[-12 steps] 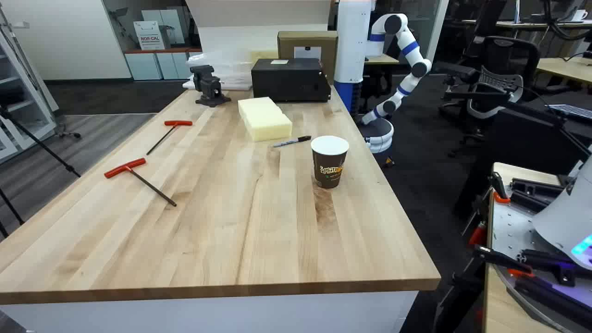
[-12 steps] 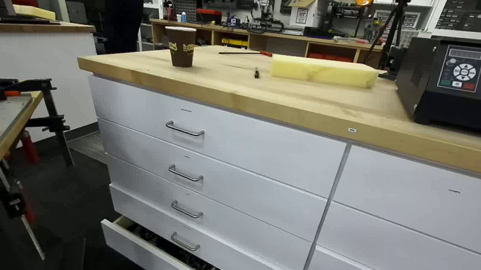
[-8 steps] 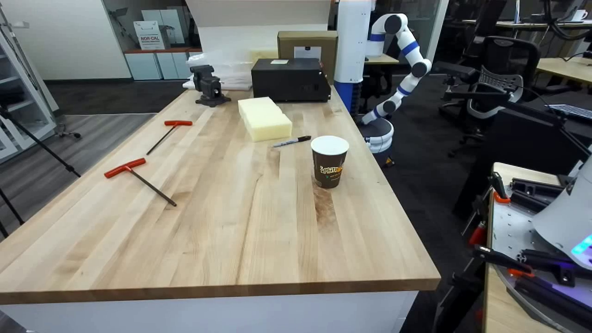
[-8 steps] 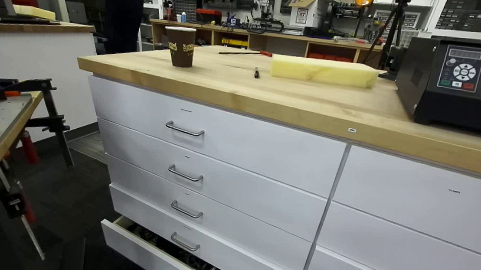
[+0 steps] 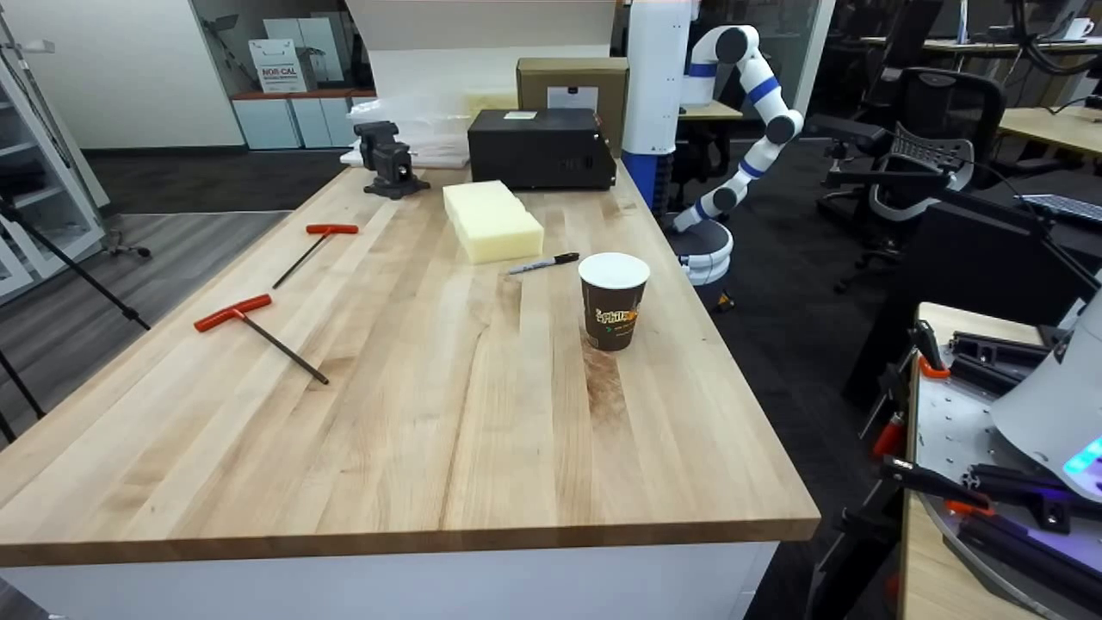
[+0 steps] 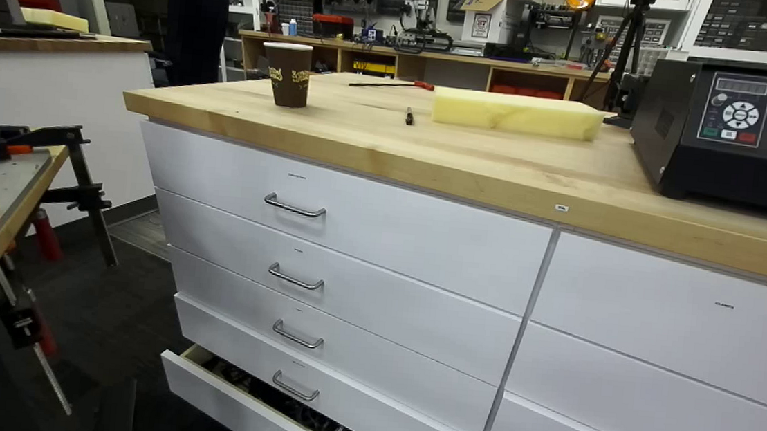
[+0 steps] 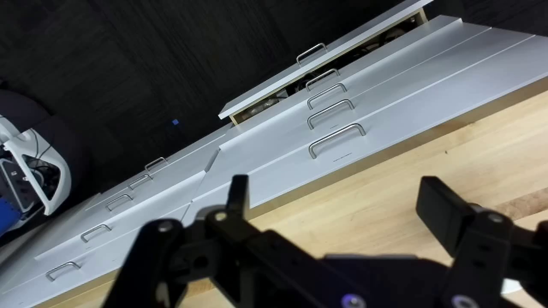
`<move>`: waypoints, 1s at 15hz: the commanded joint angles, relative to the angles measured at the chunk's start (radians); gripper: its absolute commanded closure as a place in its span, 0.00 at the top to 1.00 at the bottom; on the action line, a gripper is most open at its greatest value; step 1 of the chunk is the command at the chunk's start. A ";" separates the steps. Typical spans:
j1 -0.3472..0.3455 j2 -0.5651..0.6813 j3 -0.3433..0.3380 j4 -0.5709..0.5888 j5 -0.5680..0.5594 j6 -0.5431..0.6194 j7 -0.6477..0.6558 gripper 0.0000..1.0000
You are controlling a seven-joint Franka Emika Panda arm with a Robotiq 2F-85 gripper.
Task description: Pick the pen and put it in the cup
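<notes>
I am recording no shift in the pen [image 5: 543,263], lying toward the drawer-side edge of the worktop [image 5: 396,456], or the cup [image 5: 613,301], standing closer to that edge, and am holding my gripper [image 7: 336,201] spread wide and unladen, so picking is seemingly pending.

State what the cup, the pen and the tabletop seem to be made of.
The cup: probably paper, fairly matte; its printed brown wall and white rim suggest a disposable one.
The pen: likely plastic, judging by its grey barrel and black cap; too small to tell the finish.
The tabletop: wood, apparently smooth; joined strips and grain show.
</notes>
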 commanded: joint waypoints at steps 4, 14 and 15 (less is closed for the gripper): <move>0.049 0.138 0.003 0.047 0.015 0.086 0.003 1.00; 0.114 0.585 0.017 0.272 0.087 0.280 -0.034 1.00; 0.115 0.620 0.021 0.299 0.098 0.276 -0.039 1.00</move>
